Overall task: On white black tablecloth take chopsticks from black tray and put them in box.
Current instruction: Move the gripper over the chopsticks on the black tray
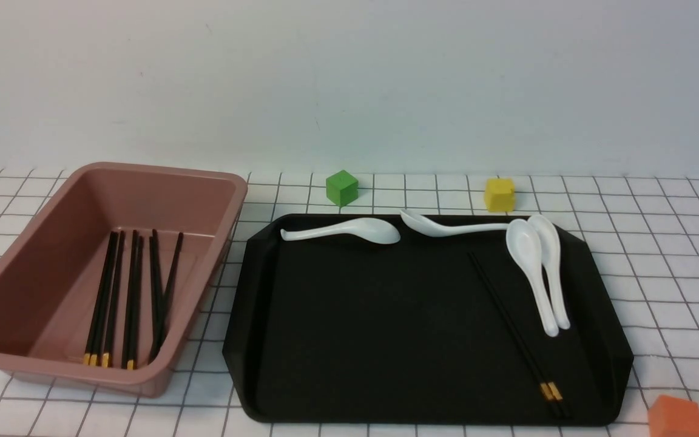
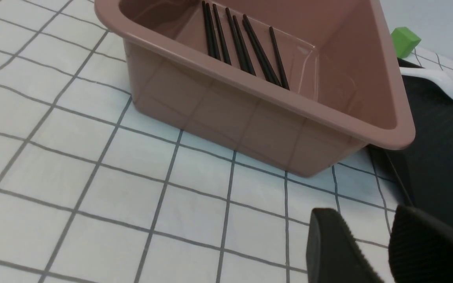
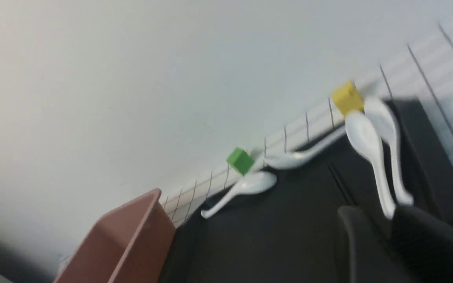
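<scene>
One pair of black chopsticks [image 1: 516, 331] with gold bands lies slantwise on the right part of the black tray [image 1: 374, 328], beside two white spoons. Several more chopsticks [image 1: 131, 297] lie in the pink box [image 1: 161, 173] on the checked tablecloth [image 1: 659, 243], left of the tray. Neither arm shows in the front view. In the left wrist view my left gripper [image 2: 364, 214] hangs open over the cloth near the box [image 2: 250, 118], holding nothing. The right wrist view is blurred. There my right gripper [image 3: 376, 212] hovers in front of the tray [image 3: 273, 228], with a narrow gap between its fingers and nothing gripped.
Several white spoons [image 1: 349, 230] lie along the tray's far and right sides. A green cube [image 1: 341, 187] and a yellow cube [image 1: 499, 194] stand behind the tray. An orange cube [image 1: 676, 417] sits at the front right. A pale wall closes off the back.
</scene>
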